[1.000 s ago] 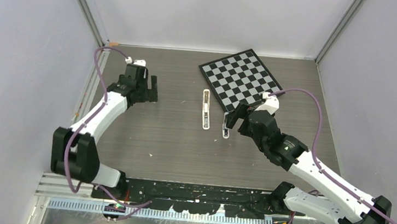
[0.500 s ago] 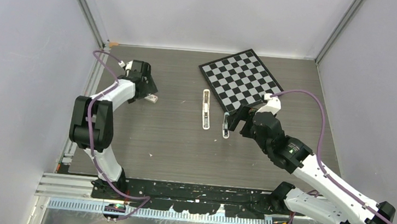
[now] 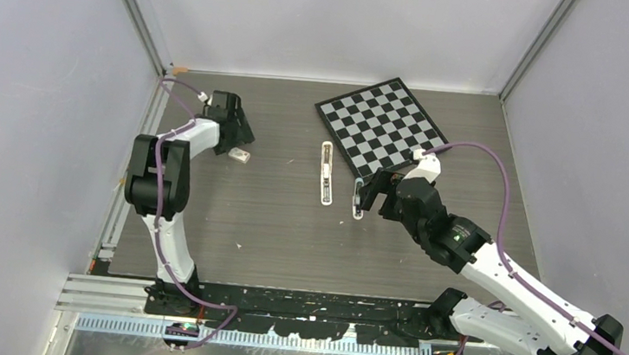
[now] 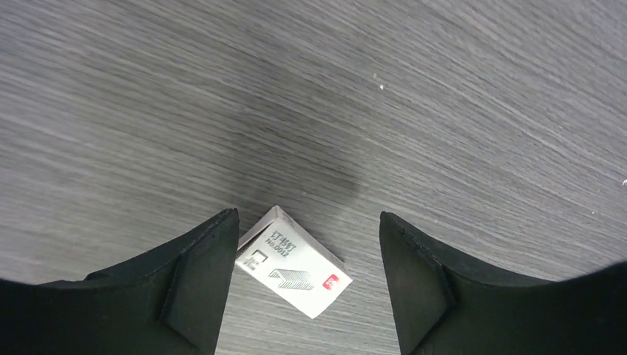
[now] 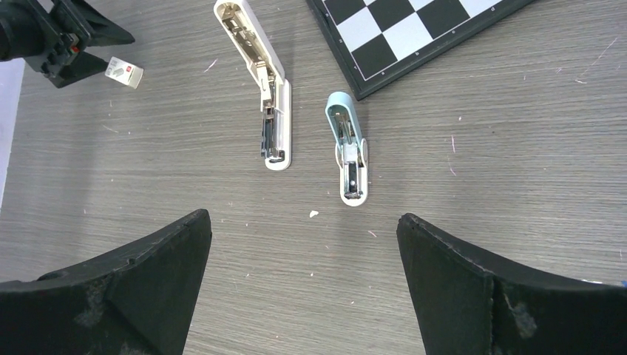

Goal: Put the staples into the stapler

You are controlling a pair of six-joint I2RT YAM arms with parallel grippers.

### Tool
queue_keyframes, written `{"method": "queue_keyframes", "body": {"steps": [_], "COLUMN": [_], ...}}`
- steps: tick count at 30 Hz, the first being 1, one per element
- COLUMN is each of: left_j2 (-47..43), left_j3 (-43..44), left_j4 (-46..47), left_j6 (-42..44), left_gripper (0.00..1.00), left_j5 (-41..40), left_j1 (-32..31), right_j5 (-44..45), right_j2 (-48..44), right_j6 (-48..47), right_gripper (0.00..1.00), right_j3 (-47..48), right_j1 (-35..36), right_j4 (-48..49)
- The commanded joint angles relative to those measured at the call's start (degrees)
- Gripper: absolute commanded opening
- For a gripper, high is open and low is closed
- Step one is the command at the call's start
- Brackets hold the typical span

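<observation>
Staples box [image 4: 292,270] one, teal stapler [image 5: 347,144] one, cream stapler [image 5: 259,81] one; left gripper [image 4: 308,216], right gripper [image 5: 301,217] both unclenched.

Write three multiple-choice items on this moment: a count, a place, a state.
1. How many staplers are in view? A one; B two; C three.
2. Where is the staples box? A between the staplers; B on the table between the left claw's fingers; C held up by the right claw.
3. The right claw is: A shut on a stapler; B shut on the box; C open and empty.

1 B: a white stapler and a teal stapler lie side by side.
2 B: the left wrist view shows it there.
3 C: its fingers stand wide apart, with nothing between them.
</observation>
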Motion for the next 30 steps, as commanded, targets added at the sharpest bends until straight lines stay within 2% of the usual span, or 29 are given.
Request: {"method": "queue_keyframes", "body": {"steps": [1,9,15,21,24,30], "left_j2": [0.8,0.2,-0.7,-4.9,-6.5,-8.8], "left_j3": [1.1,-0.5,-2.0,-4.7,-6.2,-7.5], "left_j4": [5.5,5.2,5.5,4.5,4.3,3.4], "left_j6": [0.6,1.3,2.4,3.9,7.4,15.2], "left_gripper": [0.70,0.65,0.62,0.59,0.59,0.67], "left_j5": [5.3,7.8,12.5,12.0,12.6,9.4], "left_j1": [0.2,0.2,0.1,0.1,-0.6,-3.3], "right_j5": [1.0,2.2,1.4,1.1,0.7,-0.5], "right_j2": [-1.4,-1.2,-0.7,-1.3,-1.8,-1.5], "right_j6": [0.3,0.6,0.8,1.6,2.0,1.9], "right_gripper": [1.00,1.00,1.00,1.00,1.00,1.00], "right_j3": [0.1,-1.0,-0.7,-1.8,-2.3,-2.1], "right_j1": [-0.1,-0.1,-0.1,-0.1,-0.1,-0.1], "right_j4": [1.0,1.9,2.4,2.0,2.5,2.6]}}
